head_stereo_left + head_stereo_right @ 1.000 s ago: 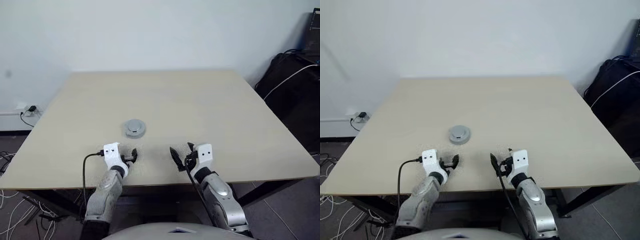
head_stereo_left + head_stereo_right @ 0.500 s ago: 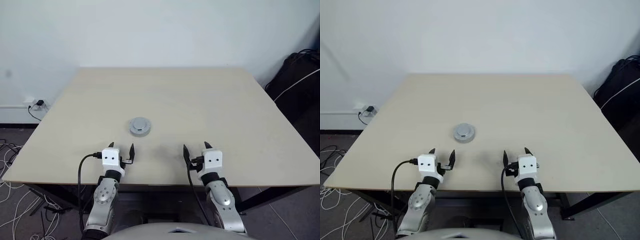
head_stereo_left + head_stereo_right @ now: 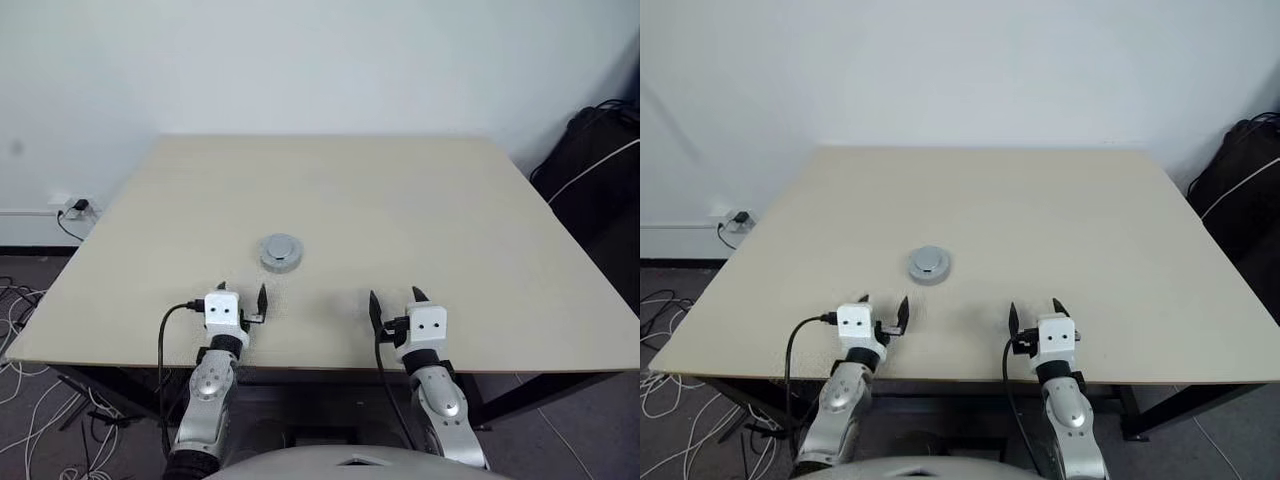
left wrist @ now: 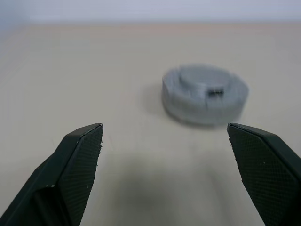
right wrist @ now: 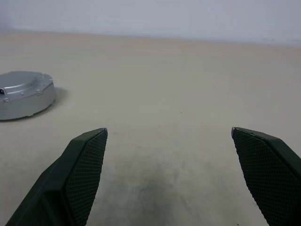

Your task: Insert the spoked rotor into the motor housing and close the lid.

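As the views show it, the scene reads like this:

Landmark: the table (image 3: pixel 500 260), a pale bare top, serves as reference for every place below.

Assembly: a single silver-grey round puck (image 3: pixel 281 252) sits on the table, a little toward the robot's left of the middle and nearer the front edge than the back.

Lid: the lid (image 4: pixel 205 80) faces up on that puck, smooth, with a raised round centre; it looks seated flat on the motor housing (image 5: pixel 23 100), whose side wall shows below it.

Spoked rotor: no dark-rimmed wheel lies loose on the table, so it is judged to be inside the closed housing; the pictures cannot confirm that directly.

Left gripper: the left gripper (image 3: pixel 241 293) hovers over the table's front edge, just short of the puck, its two black fingers wide apart and holding nothing.

Right gripper: the right gripper (image 3: pixel 393 299) hovers over the front edge further to the robot's right, well apart from the puck, fingers likewise spread and empty.

Contact: neither claw touches the puck.

Progress: judged from how things lie, insertion and closing both appear done.

Left to do: seemingly nothing, unless the lid needs a final press; whether it is fully seated cannot be told.
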